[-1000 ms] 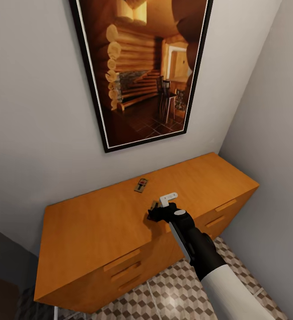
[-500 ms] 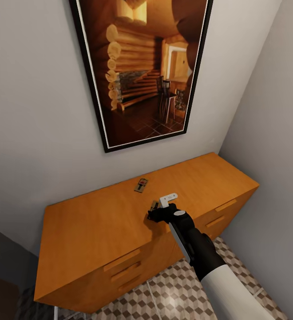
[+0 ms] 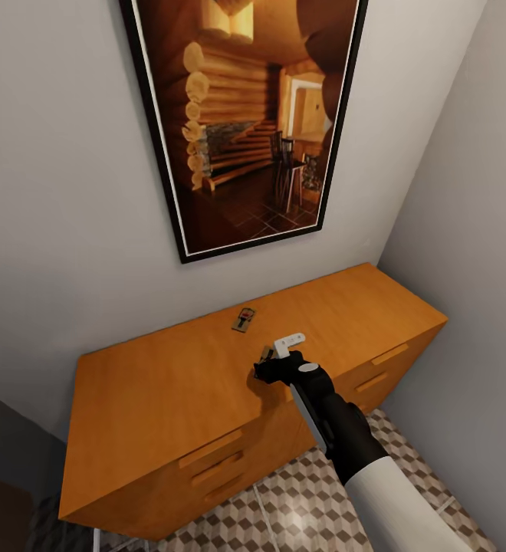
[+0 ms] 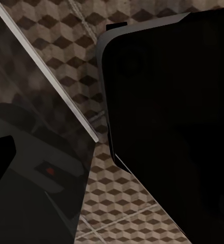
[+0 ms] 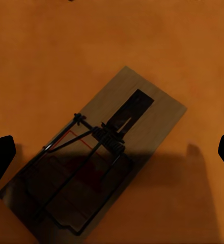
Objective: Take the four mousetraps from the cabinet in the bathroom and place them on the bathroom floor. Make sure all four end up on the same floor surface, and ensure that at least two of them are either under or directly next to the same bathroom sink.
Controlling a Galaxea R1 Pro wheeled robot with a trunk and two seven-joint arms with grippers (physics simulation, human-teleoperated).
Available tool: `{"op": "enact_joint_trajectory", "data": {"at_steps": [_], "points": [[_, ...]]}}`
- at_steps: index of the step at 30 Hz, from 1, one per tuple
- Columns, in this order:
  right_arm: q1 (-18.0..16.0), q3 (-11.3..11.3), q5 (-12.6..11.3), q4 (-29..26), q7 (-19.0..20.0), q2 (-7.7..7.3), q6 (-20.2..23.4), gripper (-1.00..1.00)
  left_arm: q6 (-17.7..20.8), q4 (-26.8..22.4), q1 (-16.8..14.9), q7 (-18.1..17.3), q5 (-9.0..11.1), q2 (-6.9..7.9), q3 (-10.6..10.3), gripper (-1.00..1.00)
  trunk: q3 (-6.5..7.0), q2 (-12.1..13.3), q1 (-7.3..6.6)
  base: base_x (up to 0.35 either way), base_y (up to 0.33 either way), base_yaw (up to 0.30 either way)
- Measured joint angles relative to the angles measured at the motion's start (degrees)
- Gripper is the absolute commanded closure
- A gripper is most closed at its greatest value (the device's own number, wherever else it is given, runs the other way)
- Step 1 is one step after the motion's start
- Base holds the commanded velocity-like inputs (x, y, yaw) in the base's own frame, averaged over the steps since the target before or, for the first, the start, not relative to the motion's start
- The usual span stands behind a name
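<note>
Two mousetraps lie on the flat top of the orange-brown cabinet. One mousetrap sits free near the wall. The other mousetrap is partly covered by my right gripper, which hovers just above it. In the right wrist view this mousetrap lies flat on the wood, dark wire and a red mark showing, between the wide-apart fingertips of the open right gripper, which do not touch it. My left gripper hangs open over the cube-patterned bathroom floor, holding nothing.
A large black-framed picture hangs on the wall above the cabinet. A grey side wall closes in at the right end. Bar-handled drawers face me. Patterned floor runs in front, beside the robot's dark body.
My right gripper has crept very slightly to the left over the near mousetrap. Everything else is as it was.
</note>
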Motion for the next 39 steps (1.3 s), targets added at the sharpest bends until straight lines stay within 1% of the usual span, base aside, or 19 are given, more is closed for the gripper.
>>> {"op": "enact_joint_trajectory", "data": {"at_steps": [9,19,27,39], "points": [[0.00,0.01,0.00,0.44,0.00,0.06,-0.03,-1.00,0.00,0.00,0.00,0.00,0.00,0.01,0.00,-1.00,0.00,0.00,0.00,0.000,0.000,0.000],[0.00,-0.03,-0.03,2.73,0.08,0.04,-0.24,-1.00,0.00,0.00,0.00,0.00,0.00,-0.01,0.00,-1.00,0.00,-0.01,0.00,0.000,0.000,0.000],[-0.02,-0.04,0.12,3.88,0.08,0.06,-2.86,-1.00,0.00,0.00,0.01,0.00,0.00,-0.02,0.00,-1.00,0.01,-0.03,-0.02,0.000,0.000,0.000],[-0.03,-0.04,0.10,3.96,0.07,0.04,-3.07,-1.00,0.00,0.00,0.01,0.00,0.00,-0.03,0.00,-1.00,0.01,-0.03,-0.02,0.000,0.000,0.000]]}}
